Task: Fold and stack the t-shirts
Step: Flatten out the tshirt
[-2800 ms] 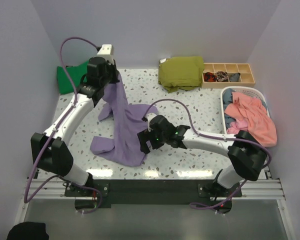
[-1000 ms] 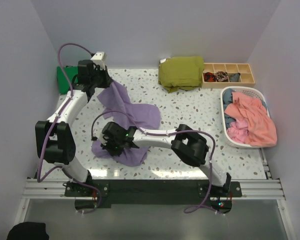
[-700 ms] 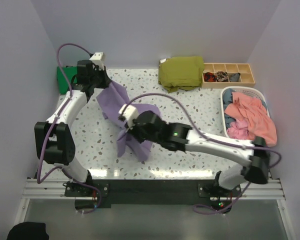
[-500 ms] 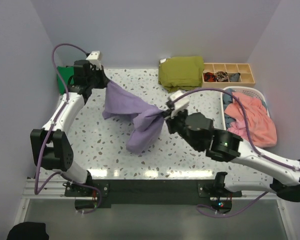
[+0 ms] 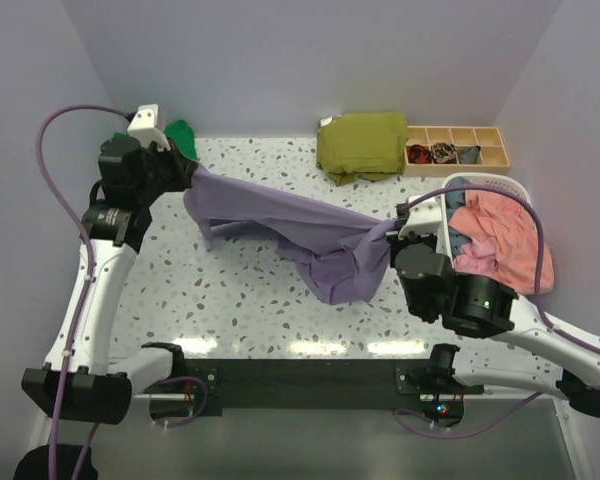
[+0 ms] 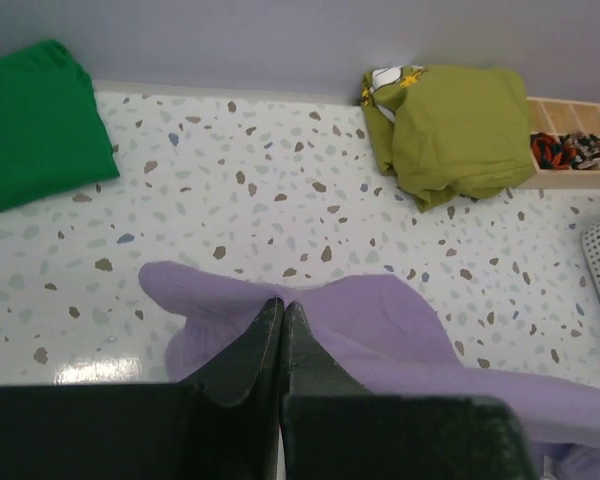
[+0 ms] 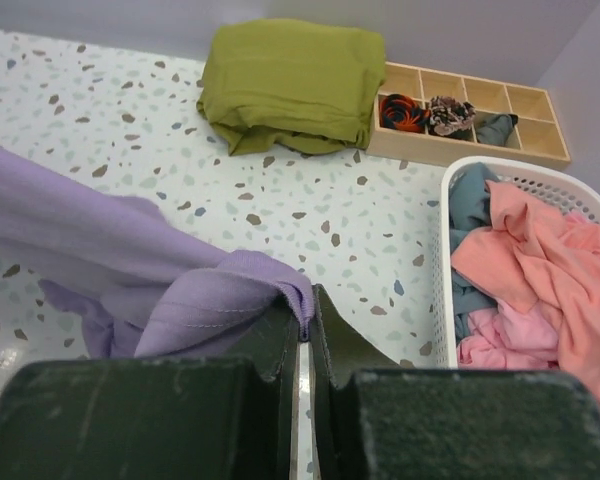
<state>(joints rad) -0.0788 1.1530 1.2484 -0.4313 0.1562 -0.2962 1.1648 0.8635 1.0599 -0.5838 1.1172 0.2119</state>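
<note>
Two pinch points, one garment: left fingers (image 6: 248,352) pressed together on one edge of the lavender t-shirt (image 5: 320,225), right fingers (image 7: 272,345) clamped on the opposite edge (cloth bunched just ahead of their tips). The shirt hangs stretched between both pairs above the desk (image 5: 230,290), its middle sagging. Green t-shirt (image 6: 35,120) lies well beyond the left fingers. Step in hand: spreading before folding. The next move probably calls for lowering both edges evenly so the cloth lands flat.

Both arms reach wide apart, left gripper (image 5: 188,174) near the far-left corner, right gripper (image 5: 391,228) just left of the laundry basket, each clamped on the lavender t-shirt (image 5: 310,226).
</note>
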